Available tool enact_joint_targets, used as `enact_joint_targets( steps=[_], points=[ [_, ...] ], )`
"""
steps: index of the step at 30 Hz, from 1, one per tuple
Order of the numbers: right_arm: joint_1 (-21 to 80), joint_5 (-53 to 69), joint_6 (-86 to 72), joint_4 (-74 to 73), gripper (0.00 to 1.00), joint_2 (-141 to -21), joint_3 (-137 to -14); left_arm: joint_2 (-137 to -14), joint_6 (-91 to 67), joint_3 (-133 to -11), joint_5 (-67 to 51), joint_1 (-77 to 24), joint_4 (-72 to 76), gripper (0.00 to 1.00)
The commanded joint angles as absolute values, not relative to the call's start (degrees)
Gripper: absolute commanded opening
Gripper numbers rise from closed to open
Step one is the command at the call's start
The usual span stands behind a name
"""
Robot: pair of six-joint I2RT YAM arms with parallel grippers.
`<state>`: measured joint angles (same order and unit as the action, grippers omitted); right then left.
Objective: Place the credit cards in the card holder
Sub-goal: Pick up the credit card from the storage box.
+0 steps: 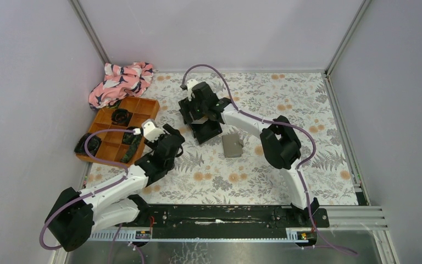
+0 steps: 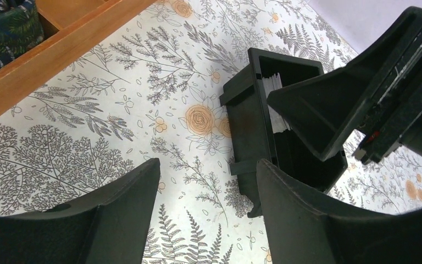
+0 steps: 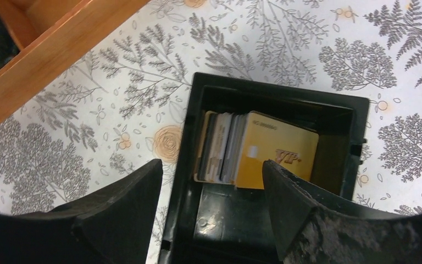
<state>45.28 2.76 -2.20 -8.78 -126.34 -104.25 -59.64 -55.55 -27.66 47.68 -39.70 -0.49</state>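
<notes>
The credit cards (image 3: 236,148) stand on edge in a stack inside the black square tray (image 3: 280,93), with a gold card marked VIP (image 3: 280,157) in front. Their pale edges also show in the left wrist view (image 2: 277,104). My right gripper (image 3: 211,166) is open and empty, hovering just above the tray and the cards; in the top view it (image 1: 196,113) is over the tray (image 1: 206,132). The grey card holder (image 1: 232,146) lies shut on the table, right of the tray. My left gripper (image 2: 206,170) is open and empty above the table, left of the tray (image 2: 253,126).
An orange compartment tray (image 1: 143,107) with dark items stands at the left; its wooden wall also shows in the wrist views (image 2: 60,60) (image 3: 60,52). A pink patterned cloth (image 1: 121,82) lies at the back left. The right gripper's finger (image 2: 329,104) reaches over the black tray.
</notes>
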Motion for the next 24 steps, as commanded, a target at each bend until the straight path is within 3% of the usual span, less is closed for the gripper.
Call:
enact_joint_targets(
  steps=[1, 24],
  points=[
    [42.5, 5.6, -5.1, -7.8, 0.73, -127.3, -108.1, -58.9, -53.1, -26.5, 46.8, -38.7, 4.3, 0.71],
    [38.6, 13.4, -7.4, -10.3, 0.68, -134.2, -114.0, -65.1, -52.1, -28.0, 44.5, -37.3, 8.7, 0.71]
  ],
)
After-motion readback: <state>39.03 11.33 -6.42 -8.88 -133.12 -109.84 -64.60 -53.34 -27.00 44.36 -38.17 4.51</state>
